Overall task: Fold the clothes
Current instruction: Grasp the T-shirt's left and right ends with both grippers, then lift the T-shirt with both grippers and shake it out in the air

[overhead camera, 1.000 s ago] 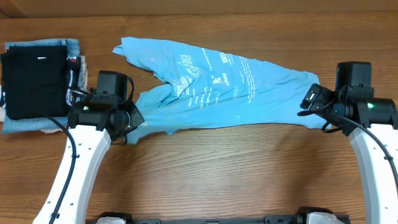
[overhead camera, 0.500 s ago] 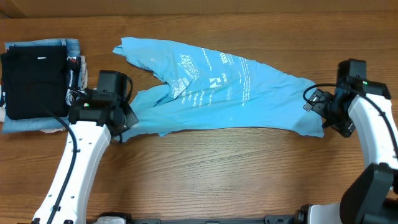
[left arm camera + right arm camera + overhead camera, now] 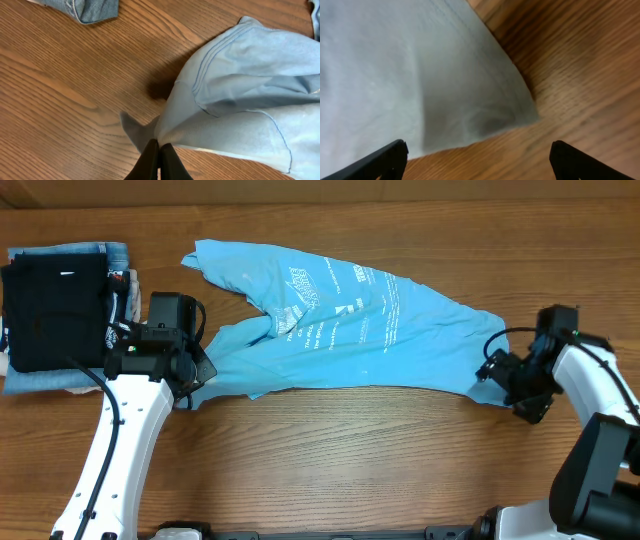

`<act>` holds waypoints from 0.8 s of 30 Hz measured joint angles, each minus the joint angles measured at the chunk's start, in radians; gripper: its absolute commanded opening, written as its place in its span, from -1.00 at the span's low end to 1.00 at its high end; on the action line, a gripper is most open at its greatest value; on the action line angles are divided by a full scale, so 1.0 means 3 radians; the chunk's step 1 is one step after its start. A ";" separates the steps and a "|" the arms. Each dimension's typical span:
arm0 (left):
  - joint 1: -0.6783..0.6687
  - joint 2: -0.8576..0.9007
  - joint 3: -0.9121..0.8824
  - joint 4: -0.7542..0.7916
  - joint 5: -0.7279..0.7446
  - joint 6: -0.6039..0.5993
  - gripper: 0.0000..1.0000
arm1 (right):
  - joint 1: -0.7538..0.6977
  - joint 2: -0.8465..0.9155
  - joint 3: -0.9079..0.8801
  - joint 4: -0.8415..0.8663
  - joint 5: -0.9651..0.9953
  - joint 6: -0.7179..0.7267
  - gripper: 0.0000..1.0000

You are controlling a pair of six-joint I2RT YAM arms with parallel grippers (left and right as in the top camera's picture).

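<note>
The sky-blue T-shirt (image 3: 350, 325) with white lettering lies spread and crumpled across the middle of the table, slanting from upper left to lower right. My left gripper (image 3: 195, 378) is shut on the shirt's lower left edge; the left wrist view shows the closed fingers (image 3: 159, 150) pinching the light-blue fabric (image 3: 240, 95). My right gripper (image 3: 497, 383) is open at the shirt's right corner; the right wrist view shows the wide-apart fingertips (image 3: 477, 160) just below the cloth's corner (image 3: 420, 75), holding nothing.
A folded black garment (image 3: 55, 310) lies on a folded denim-blue garment (image 3: 105, 252) at the far left. A denim corner shows in the left wrist view (image 3: 90, 10). Bare wood table (image 3: 350, 460) in front.
My right gripper has come down close to the table at the shirt's right corner and is starting to close. The left gripper, still holding the cloth, has shifted slightly left.
</note>
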 measured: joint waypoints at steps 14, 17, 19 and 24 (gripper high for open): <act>0.0000 0.0001 0.0000 0.0001 0.0000 0.0000 -0.92 | 0.0000 0.0011 -0.0270 0.0552 -0.0065 0.0088 -0.21; 0.0000 0.0001 0.0000 0.0001 0.0001 0.0000 -0.92 | 0.0000 0.0011 -0.0273 0.0593 -0.0070 0.0094 -0.57; 0.0000 0.0000 0.0000 0.0001 0.0001 0.0000 -0.92 | 0.0000 0.0011 -0.0278 0.0609 -0.0072 0.0094 -0.82; 0.0000 0.0001 0.0000 0.0000 0.0001 -0.0001 -0.91 | 0.0000 0.0011 -0.0285 0.0650 -0.0076 0.0117 -0.92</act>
